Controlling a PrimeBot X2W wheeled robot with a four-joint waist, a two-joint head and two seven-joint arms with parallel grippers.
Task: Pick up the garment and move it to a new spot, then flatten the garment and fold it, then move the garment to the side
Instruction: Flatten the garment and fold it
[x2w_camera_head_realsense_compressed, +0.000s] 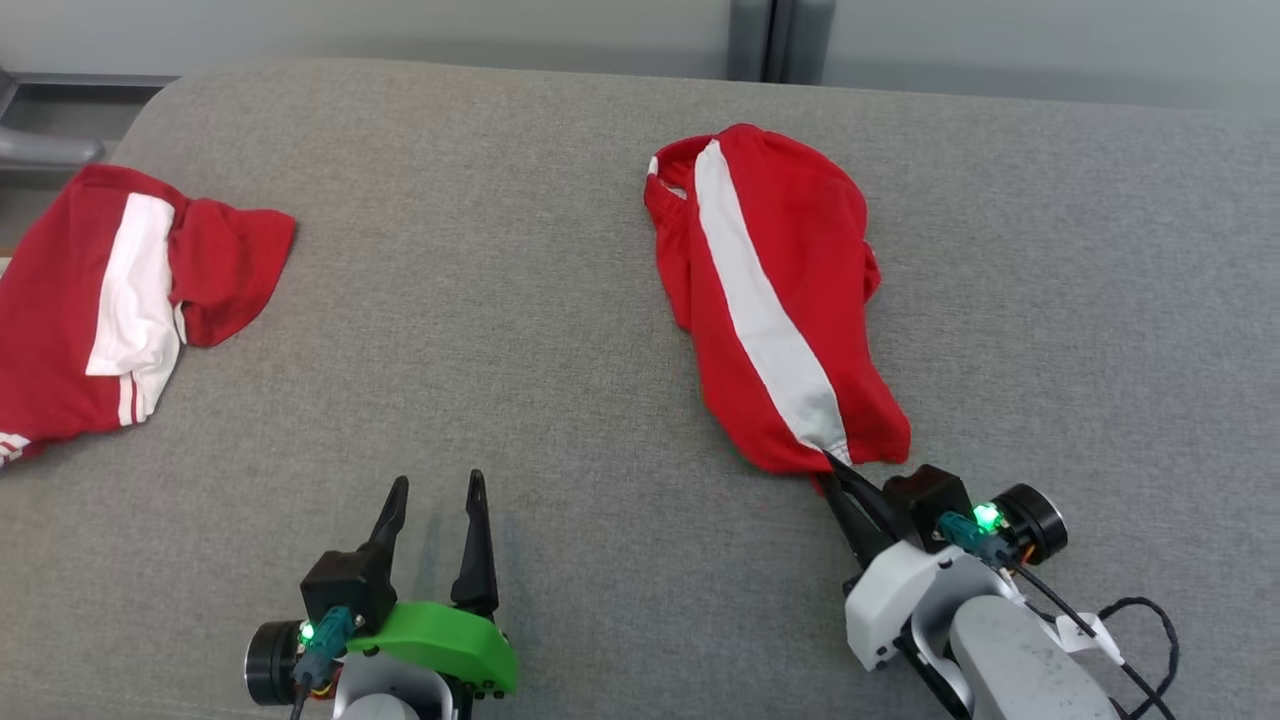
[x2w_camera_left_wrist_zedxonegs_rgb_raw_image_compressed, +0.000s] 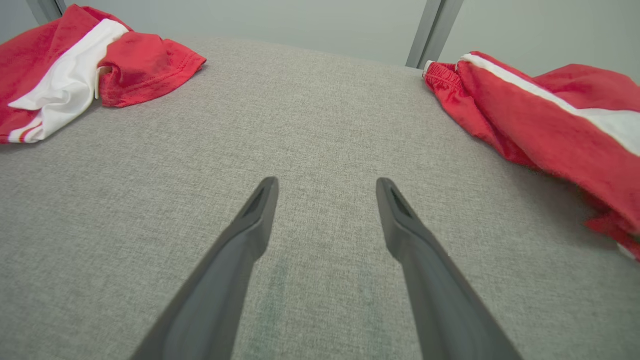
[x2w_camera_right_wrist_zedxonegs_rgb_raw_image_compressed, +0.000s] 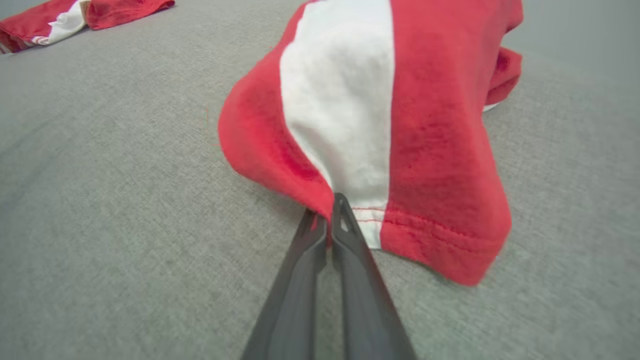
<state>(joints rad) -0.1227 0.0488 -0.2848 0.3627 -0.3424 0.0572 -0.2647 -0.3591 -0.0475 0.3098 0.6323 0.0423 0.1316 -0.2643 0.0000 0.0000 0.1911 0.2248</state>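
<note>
Head view, looking down on a wide surface covered in grey woven fabric, rounded at one far corner. Right claw, its fingers pressed together, pinches the stitched hem of a thick red cloth bundle. The bundle has one broad white stripe and a gathered elastic band at its far end, and it stretches away ahead of that claw. Left claw has its fingers spread and holds nothing, with bare fabric ahead of it. Another garment, a rumpled red jersey with a white sleeve edged in red-and-white stripes, lies ahead and far to the left claw's left, well apart from both claws.
</note>
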